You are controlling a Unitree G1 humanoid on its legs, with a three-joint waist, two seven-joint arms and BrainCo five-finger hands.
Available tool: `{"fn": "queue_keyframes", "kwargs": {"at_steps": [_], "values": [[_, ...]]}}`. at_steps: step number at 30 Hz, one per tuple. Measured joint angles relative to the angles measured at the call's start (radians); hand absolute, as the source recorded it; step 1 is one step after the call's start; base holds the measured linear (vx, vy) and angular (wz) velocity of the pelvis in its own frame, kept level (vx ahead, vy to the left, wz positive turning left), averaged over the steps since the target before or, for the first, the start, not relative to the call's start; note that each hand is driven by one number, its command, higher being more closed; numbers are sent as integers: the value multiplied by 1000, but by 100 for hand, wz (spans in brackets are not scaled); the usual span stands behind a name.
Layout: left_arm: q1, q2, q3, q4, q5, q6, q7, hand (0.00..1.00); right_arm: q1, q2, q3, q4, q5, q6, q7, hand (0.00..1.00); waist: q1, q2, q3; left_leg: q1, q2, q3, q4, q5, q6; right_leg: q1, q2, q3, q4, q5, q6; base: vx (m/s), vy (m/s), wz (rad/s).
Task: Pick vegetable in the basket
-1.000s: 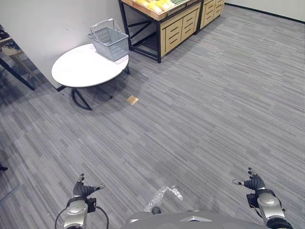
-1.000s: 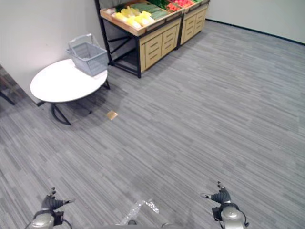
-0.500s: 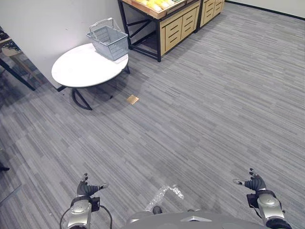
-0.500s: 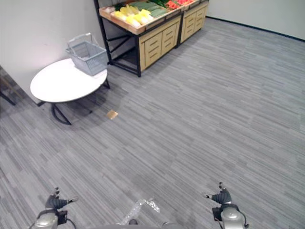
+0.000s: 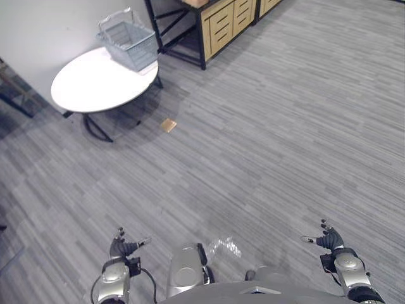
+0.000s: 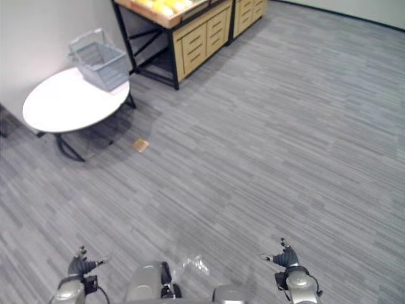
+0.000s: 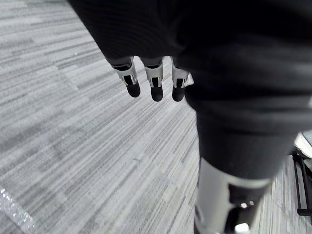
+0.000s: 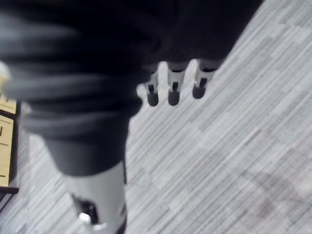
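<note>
Left eye view: basket (image 5: pixel 130 42) sat at far edge of round table (image 5: pixel 85 85), wooden stand (image 6: pixel 197 38) beside it. Left hand (image 5: pixel 123 246) & right hand (image 5: pixel 328 240) hung well apart from both, fingers straight, holding nothing.

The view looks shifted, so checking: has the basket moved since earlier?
No. The basket keeps its place at the far edge of the white table; the whole view shifted, so the camera moved.
</note>
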Motion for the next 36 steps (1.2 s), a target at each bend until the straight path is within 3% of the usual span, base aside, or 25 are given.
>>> {"fn": "queue_keyframes", "kwargs": {"at_steps": [2,3,4,5,8,9,10,11,12,13,16,17,18,20,21,22,23,24,25,27,28,29,31,35,36], "values": [[7,1,0,-9,-1,0,-1,0,-24,-43,0,1,1,-2,0,0,24,23,-9,-33,-14,49,-408,139,-4,47,-24,3,-97,12,27,420,202,-22],[6,2,0,-10,-1,0,-1,0,-24,-56,-2,3,0,-1,-2,0,32,32,-14,-43,-8,53,-446,151,-1,60,-23,7,-115,16,45,523,326,-32],[16,12,3,-5,-3,1,0,0,-21,-61,-1,20,0,-2,-4,0,51,29,-13,-43,-7,65,-422,245,39,94,-41,14,-121,-2,59,684,390,-19],[26,13,5,-6,-1,1,-3,0,-21,-56,5,25,-5,-2,-2,0,54,10,-26,-34,-45,41,-413,284,131,93,-74,12,-70,4,70,589,321,-2],[24,17,19,-19,0,1,-6,0,-27,-45,15,40,-23,-4,6,0,51,-52,-42,-1,-112,48,-387,217,160,32,-133,28,132,81,157,609,280,33],[33,19,37,-23,-1,1,-6,0,-31,-36,14,50,-23,-3,5,0,57,-76,-41,59,-129,49,-374,162,160,12,-140,53,265,172,214,666,258,13],[59,24,51,-27,-1,2,-6,0,-36,-11,18,47,-23,-4,1,0,54,-81,-45,141,-132,38,-386,115,153,-33,-127,81,433,331,269,661,247,6],[68,31,49,-27,-1,1,-6,0,-35,2,25,41,-23,-5,-1,0,51,-80,-45,182,-131,32,-400,95,149,-65,-120,86,528,396,278,705,218,7],[75,44,48,-28,-1,2,-7,0,-39,23,49,29,-23,-12,-3,0,49,-80,-48,253,-135,18,-427,63,141,-156,-116,70,731,381,272,550,135,13],[74,48,47,-28,-2,2,-7,0,-40,29,72,-2,-24,-12,-2,0,47,-75,-51,326,-141,1,-464,34,139,-241,-118,32,862,306,255,627,114,21],[67,51,10,-32,-2,2,-9,0,-13,28,73,-124,-49,-13,-11,0,1,-42,-52,467,-133,-88,-536,1,114,-432,-110,-68,853,125,147,584,-2,76],[61,52,8,-35,-1,2,-11,0,-7,27,68,-145,-64,-12,-12,0,-14,-39,-52,487,-127,-107,-543,-5,105,-464,-107,-75,791,107,145,578,-151,126],[39,57,0,-37,-1,2,-15,0,-5,21,55,-164,-74,-13,-14,0,-30,-33,-51,510,-111,-156,-547,-18,89,-508,-99,-77,594,102,127,583,-255,136],[-3,76,-10,-43,1,-3,-19,0,-2,12,32,-195,-110,-9,-16,0,-32,-35,-51,541,-72,-238,-555,-54,32,-531,-97,-41,86,228,122,632,-369,147],[-6,82,-10,-47,1,-3,-19,0,0,11,26,-207,-116,-9,-17,0,-32,-41,-51,558,-68,-257,-557,-70,10,-534,-104,-19,25,250,129,482,-337,120],[-8,89,-9,-47,2,-3,-19,0,8,6,13,-228,-132,-9,-17,0,-30,-47,-52,592,-62,-292,-554,-104,-17,-534,-110,11,14,291,157,532,-389,108],[-7,69,-10,-44,12,-2,-21,0,13,-23,10,-241,-147,-9,-18,0,-27,-22,-63,606,-20,-336,-516,-130,-28,-531,-83,27,106,378,158,537,-392,91],[-7,58,-10,-42,13,-2,-23,0,12,-35,9,-243,-153,-8,-18,0,-27,-8,-65,601,-8,-342,-497,-129,-26,-535,-72,23,136,356,137,747,-547,78],[6,37,-12,-44,21,-5,-31,0,-8,-69,11,-284,-181,-2,-18,0,-14,43,-63,534,25,-374,-354,-102,-9,-529,-59,-22,202,275,115,675,-503,65],[0,38,-12,-44,39,-4,-40,0,-30,-92,17,-341,-222,-1,-18,0,-15,59,-28,385,53,-389,-20,-2,-51,-480,-74,-69,257,201,82,580,-407,80],[-1,39,-38,-47,43,-4,-41,0,-48,-103,28,-358,-240,1,-20,0,-13,69,-5,284,92,-364,211,51,-70,-400,-75,-112,250,165,60,473,-260,68],[3,40,-63,-48,49,-4,-41,0,-71,-101,46,-377,-248,2,-33,0,-1,68,-2,208,129,-279,360,25,-32,-320,-75,-148,220,140,39,457,-229,56],[9,40,-92,-48,58,-4,-41,0,-105,-99,70,-429,-258,-4,-59,0,11,46,8,134,127,-143,378,2,-15,-226,-90,-184,150,132,42,408,-148,36],[25,38,-96,-65,81,-5,-44,0,-191,-141,91,-465,-265,-13,-86,0,30,34,9,62,66,108,-54,1,11,-96,-98,-258,0,139,72,469,1,40],[29,36,-96,-65,81,-5,-47,0,-217,-155,108,-463,-278,-12,-87,0,33,31,10,70,29,127,-229,57,24,-58,-107,-278,-25,131,94,399,125,30]]}}
